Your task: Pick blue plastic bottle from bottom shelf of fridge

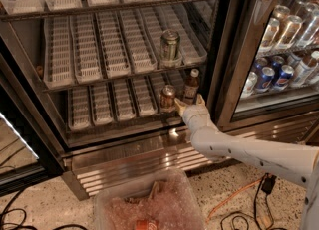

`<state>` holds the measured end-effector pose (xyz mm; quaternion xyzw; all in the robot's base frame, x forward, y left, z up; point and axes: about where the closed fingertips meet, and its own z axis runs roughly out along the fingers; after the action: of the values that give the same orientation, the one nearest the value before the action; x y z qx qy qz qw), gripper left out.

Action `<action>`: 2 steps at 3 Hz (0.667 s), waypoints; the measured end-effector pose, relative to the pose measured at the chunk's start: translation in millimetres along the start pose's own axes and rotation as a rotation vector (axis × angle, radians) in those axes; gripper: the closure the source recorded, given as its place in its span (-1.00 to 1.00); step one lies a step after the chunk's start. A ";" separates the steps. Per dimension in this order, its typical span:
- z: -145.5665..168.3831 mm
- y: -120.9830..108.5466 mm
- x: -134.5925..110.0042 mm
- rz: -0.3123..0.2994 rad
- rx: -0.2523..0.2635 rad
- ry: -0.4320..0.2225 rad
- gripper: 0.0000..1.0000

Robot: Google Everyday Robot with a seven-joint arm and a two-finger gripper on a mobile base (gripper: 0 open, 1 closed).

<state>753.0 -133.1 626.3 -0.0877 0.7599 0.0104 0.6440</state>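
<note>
Camera view: looks down into the fridge point(227, 50), black frame at 2 o'clock of the picture, ribbed steel sill point(134, 149) along its foot. Finds the blue plastic bottle point(191, 85) upright at the right end of the bottom shelf point(114, 103), a little to 2 o'clock of the picture's middle: dark body, white cap, pale label. Has a copper-brown can point(168, 98) just beside it at 8 o'clock; touching or apart, cannot tell. Puts a taller green-silver can point(170, 48) on the rack above, at 11 o'clock of the bottle.

White arm point(249, 154) in from 4 o'clock. Sets the gripper point(189, 103) at the shelf's front edge, at 6 o'clock of the bottle and close under it. Shows the claw released: fingertips point(178, 106) spread wide, one toward the can, the other at 5 o'clock of the bottle's foot, clasping nothing. Cannot tell whether either tip touches the bottle.

At 3 o'clock, behind glass, blue cans point(265, 78). At 6 o'clock, on the speckled floor, a clear plastic bin point(192, 199); cables point(233, 200) at 5 o'clock.
</note>
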 end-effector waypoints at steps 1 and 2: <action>5.2 -6.4 -1.7 0.002 0.012 0.000 -0.36; 11.0 -20.6 -4.4 0.009 0.045 -0.005 -0.36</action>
<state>767.4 -151.4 630.7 -0.0699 0.7588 -0.0037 0.6475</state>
